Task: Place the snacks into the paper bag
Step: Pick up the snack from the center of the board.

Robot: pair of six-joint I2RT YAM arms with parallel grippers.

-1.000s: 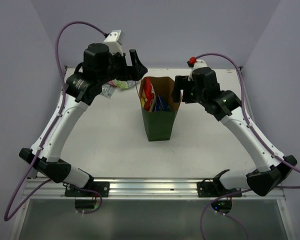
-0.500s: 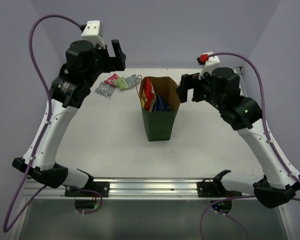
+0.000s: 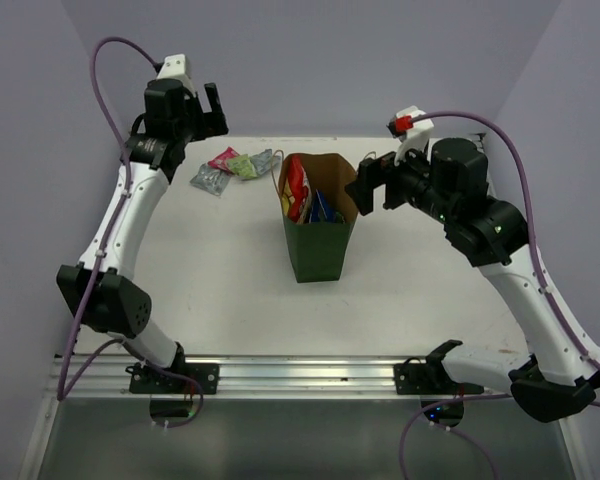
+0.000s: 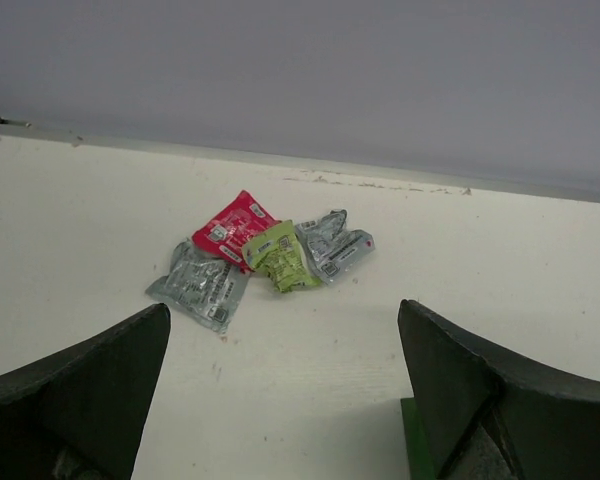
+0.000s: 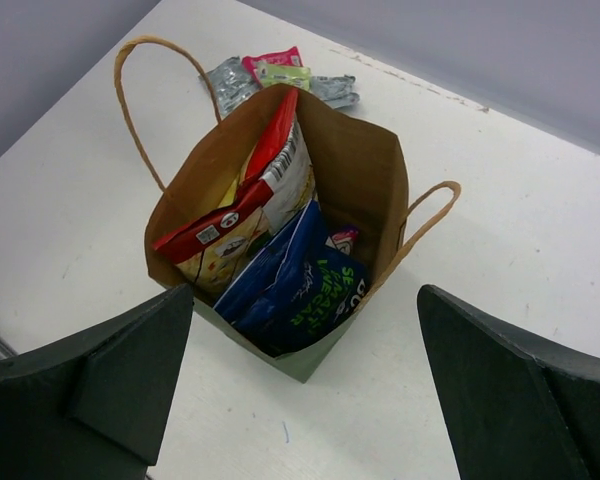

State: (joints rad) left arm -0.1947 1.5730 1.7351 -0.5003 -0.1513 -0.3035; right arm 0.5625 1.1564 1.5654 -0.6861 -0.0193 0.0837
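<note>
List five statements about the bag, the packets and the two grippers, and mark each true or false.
1. The paper bag stands upright on the table. True.
2. The chip bag lies flat on the table beside the paper bag. False: it stands inside the paper bag, next to a blue packet.
3. Four small packets lie clustered on the table: a pink packet, a green packet and two silver-grey packets. True.
4. The left gripper holds the pink packet. False: its fingers are open and empty, apart from the cluster.
5. The right gripper is open and holds nothing. True.
</note>
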